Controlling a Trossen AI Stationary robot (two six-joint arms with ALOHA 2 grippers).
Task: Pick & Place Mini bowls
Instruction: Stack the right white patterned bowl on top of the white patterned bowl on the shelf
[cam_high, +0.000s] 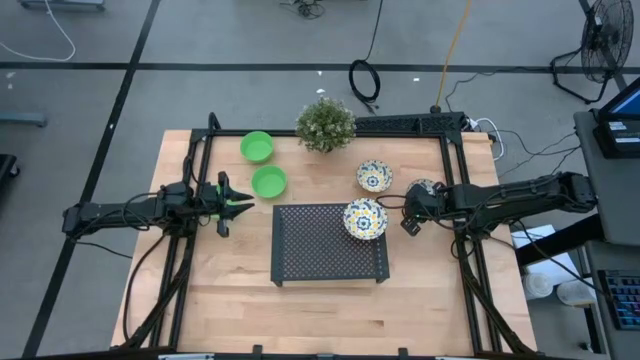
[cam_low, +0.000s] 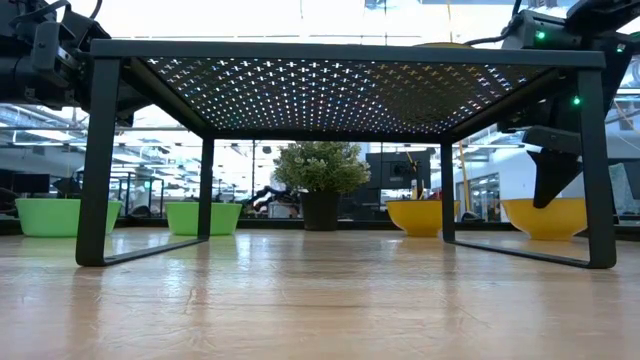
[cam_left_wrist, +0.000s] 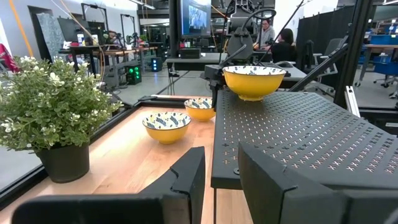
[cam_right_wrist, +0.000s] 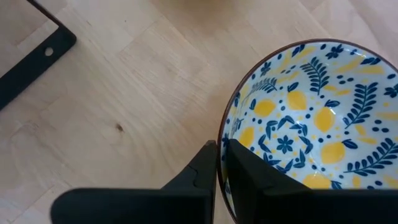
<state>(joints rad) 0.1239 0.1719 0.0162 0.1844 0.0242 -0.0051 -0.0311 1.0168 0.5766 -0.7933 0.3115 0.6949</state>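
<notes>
Right gripper (cam_right_wrist: 217, 163) pinches the rim of a patterned bowl (cam_right_wrist: 311, 118), one finger inside and one outside, on the table just right of the black rack (cam_high: 320, 255); another patterned bowl (cam_high: 365, 219) sits on the rack's right end, a third (cam_high: 374, 177) behind it, three green bowls (cam_high: 263, 165) to the left. Left gripper (cam_high: 236, 203) waits half open, empty, beside them. Thin rim grip: the bowl may tilt or slip on lifting, or clip the rack edge.

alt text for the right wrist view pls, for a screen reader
The right gripper pinches the rim of a white patterned bowl with blue leaves and yellow lemons inside, over the light wooden table. A black rack foot crosses one corner.
</notes>
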